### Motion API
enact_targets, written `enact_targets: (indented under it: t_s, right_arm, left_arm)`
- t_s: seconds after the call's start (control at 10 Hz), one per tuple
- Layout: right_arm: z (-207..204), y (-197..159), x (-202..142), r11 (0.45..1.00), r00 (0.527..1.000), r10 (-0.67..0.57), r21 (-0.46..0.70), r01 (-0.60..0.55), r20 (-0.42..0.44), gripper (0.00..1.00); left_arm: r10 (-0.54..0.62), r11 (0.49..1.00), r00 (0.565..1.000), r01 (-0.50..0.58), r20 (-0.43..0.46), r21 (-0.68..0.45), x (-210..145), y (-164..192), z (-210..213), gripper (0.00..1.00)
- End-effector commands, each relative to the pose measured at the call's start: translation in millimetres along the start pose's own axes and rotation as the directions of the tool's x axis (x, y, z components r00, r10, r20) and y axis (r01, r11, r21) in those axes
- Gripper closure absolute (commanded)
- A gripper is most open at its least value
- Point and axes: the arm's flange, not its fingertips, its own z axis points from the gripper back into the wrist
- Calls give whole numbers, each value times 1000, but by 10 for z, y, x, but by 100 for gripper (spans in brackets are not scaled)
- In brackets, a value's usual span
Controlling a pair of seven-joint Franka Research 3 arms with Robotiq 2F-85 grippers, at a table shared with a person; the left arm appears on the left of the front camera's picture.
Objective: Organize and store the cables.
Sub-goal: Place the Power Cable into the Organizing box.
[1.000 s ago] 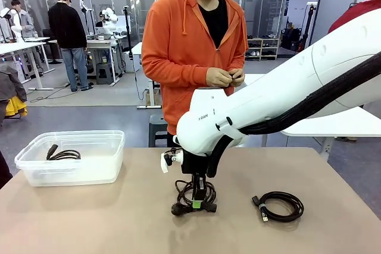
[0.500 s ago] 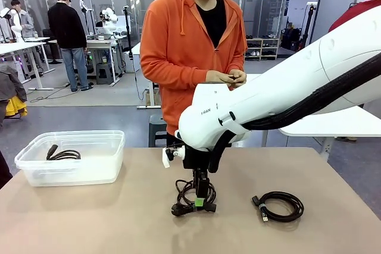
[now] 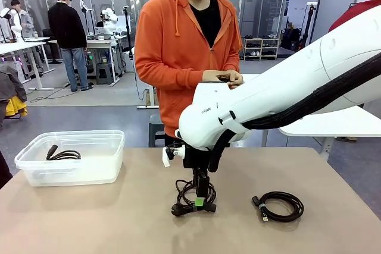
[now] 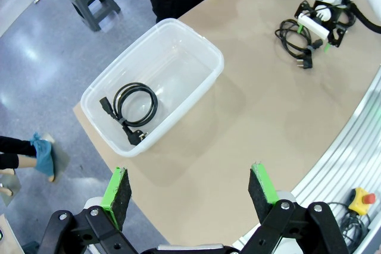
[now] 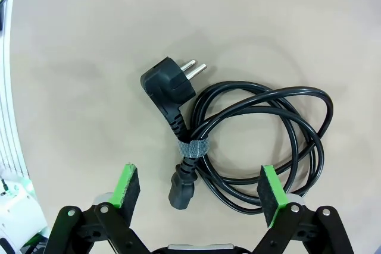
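Three coiled black cables are lying in view. One [image 3: 64, 155] is resting inside the clear plastic bin [image 3: 89, 168] at 9 o'clock on the counter [image 3: 119, 224]. A second [image 5: 193, 148] is sitting at the middle of the counter, bound by a grey strap, with its two-pin plug [image 5: 168, 81] at 7 o'clock of the coil. The third [image 3: 264, 208] is lying at 3 o'clock from it, well apart. The right tool [image 5: 197, 171] is standing over the middle cable with its jaws spread wide and clamping nothing. The left tool [image 4: 188, 173] is hanging high over the bin side, equally wide and carrying nothing. Small dark print on the right arm's shell [image 3: 206, 110] is too small to read. The person's hands [image 3: 225, 77] are meeting at 12 o'clock.
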Motion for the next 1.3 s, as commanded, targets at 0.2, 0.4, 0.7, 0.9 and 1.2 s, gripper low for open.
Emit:
enact_targets:
  t_s: [0.2, 0.4, 0.7, 0.9, 1.2]
  right_arm:
    - [-4, 3, 0, 1000, 1000, 2, -2, -2, -5, 0]
    - [-4, 3, 0, 1000, 1000, 2, -2, -2, -5, 0]
    - [-4, 3, 0, 1000, 1000, 2, -2, -2, -5, 0]
    - [-4, 3, 0, 1000, 1000, 2, -2, -2, -5, 0]
    - [590, 140, -92, 991, 986, -91, -85, 103, 140, 0]
  left_arm:
    - [-2, 1000, 1000, 2, 4, -3, 4, -4, 6, 0]
    - [-2, 1000, 1000, 2, 4, -3, 4, -4, 6, 0]
    - [-2, 1000, 1000, 2, 4, -3, 4, -4, 6, 0]
    - [-2, 1000, 1000, 2, 4, -3, 4, -4, 6, 0]
    - [-123, 992, 990, 124, -73, 17, 194, -220, 22, 0]
